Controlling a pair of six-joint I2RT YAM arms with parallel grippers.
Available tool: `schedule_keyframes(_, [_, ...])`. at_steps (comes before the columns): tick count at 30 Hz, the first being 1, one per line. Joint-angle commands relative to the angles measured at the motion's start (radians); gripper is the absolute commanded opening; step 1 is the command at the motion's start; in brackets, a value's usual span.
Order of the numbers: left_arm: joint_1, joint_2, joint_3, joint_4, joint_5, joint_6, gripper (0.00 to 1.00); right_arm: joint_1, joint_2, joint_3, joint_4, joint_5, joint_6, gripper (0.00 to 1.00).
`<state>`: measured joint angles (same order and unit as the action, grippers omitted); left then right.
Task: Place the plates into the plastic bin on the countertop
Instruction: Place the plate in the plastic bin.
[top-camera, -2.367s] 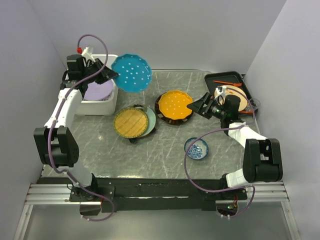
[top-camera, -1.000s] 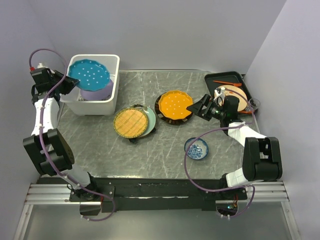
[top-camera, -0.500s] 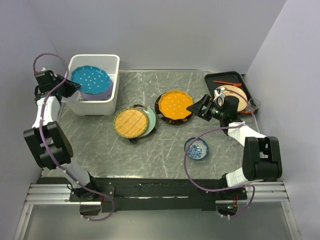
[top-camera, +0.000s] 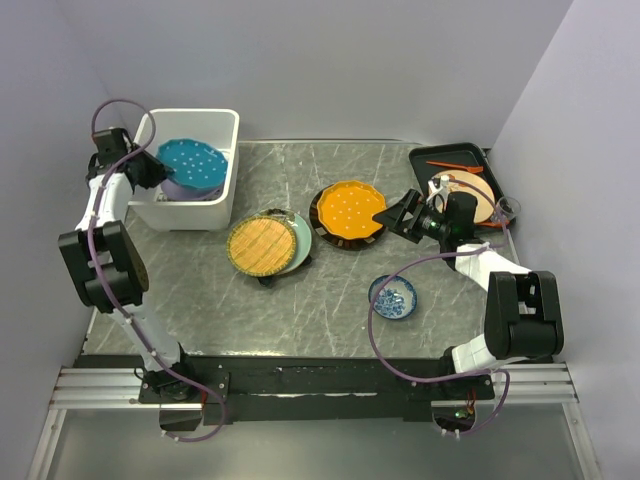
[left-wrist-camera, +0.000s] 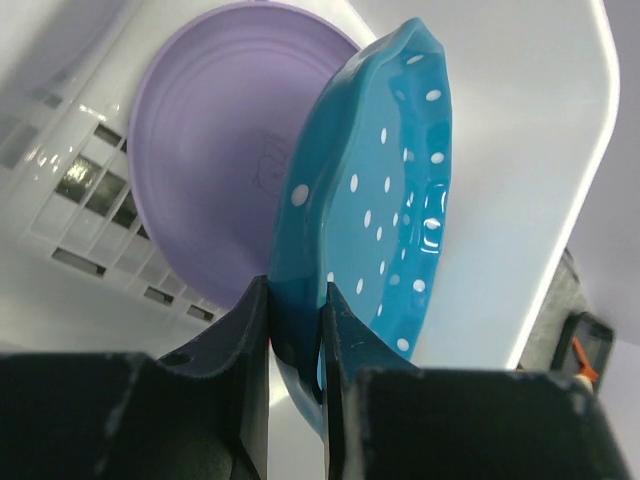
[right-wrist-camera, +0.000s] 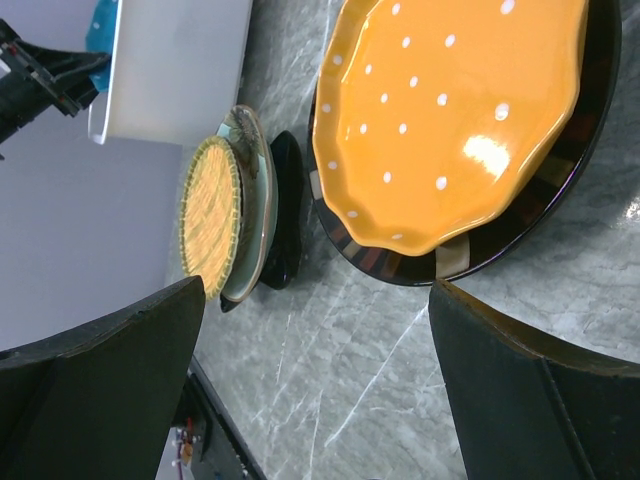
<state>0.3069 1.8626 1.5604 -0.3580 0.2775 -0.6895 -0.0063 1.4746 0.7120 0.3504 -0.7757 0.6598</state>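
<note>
Black jaws of the left gripper (left-wrist-camera: 295, 330) clamp the rim of the teal plate (left-wrist-camera: 380, 200), which is tilted on edge inside the plastic bin (left-wrist-camera: 520, 120) (the lavender plate (left-wrist-camera: 210, 150) lies just behind it). The right gripper (top-camera: 400, 215) is spread wide and empty beside the orange dotted plate (right-wrist-camera: 450, 110), which is stacked on the dark brown plate (right-wrist-camera: 540, 215) on the countertop (right-wrist-camera: 380, 400).

- White rectangular plastic bin (top-camera: 225, 122) stands at the far-left corner of the grey marble-look countertop (top-camera: 330, 300).
- Inside it, round teal dotted plate (top-camera: 195, 163) above round lavender plate (left-wrist-camera: 210, 150).
- Yellow woven-pattern plate (top-camera: 260, 245) front-right of the bin; right of it, orange dotted plate (top-camera: 350, 208) on dark brown plate (right-wrist-camera: 530, 225).
</note>
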Motion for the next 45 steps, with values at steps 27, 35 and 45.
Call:
schedule_keyframes(27, [-0.051, 0.152, 0.262, -0.199, -0.152, 0.088, 0.65, 0.002, -0.003, -0.023, 0.058, -0.016, -0.002, 1.0])
schedule_keyframes(35, [-0.049, 0.133, 0.285, -0.233, -0.201, 0.102, 0.82, 0.002, -0.014, -0.019, 0.042, -0.013, -0.008, 1.0])
schedule_keyframes(45, [-0.051, -0.046, 0.26, -0.17, -0.202, 0.113, 0.96, 0.002, -0.023, 0.021, -0.06, 0.056, -0.04, 1.0])
